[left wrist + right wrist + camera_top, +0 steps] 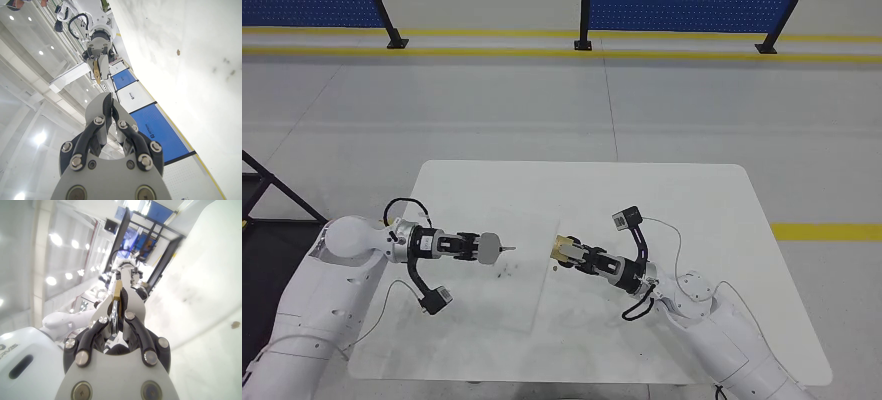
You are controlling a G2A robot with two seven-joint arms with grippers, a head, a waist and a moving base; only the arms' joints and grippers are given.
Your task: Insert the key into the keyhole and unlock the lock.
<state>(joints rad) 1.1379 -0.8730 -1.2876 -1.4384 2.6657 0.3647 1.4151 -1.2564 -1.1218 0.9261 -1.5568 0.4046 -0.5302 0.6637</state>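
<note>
Top view: left gripper [494, 247] above the table [672, 200], jaws pinched together on the key [506, 246]; blade sticks out rightward, long axis roughly level, aimed at the lock [560, 245]; small gap between tip and lock. The right gripper [570, 252] is clamped on the brass body, facing left. Judgement: next move is turning the right gripper to line the lock up with the key as the gap narrows, with little room for sideways error. Left wrist view shows the keyhole [97, 77] face-on; key itself hard to make out there. Right wrist view shows the shackle [114, 315] back between the fingers; keyhole faces away.
</note>
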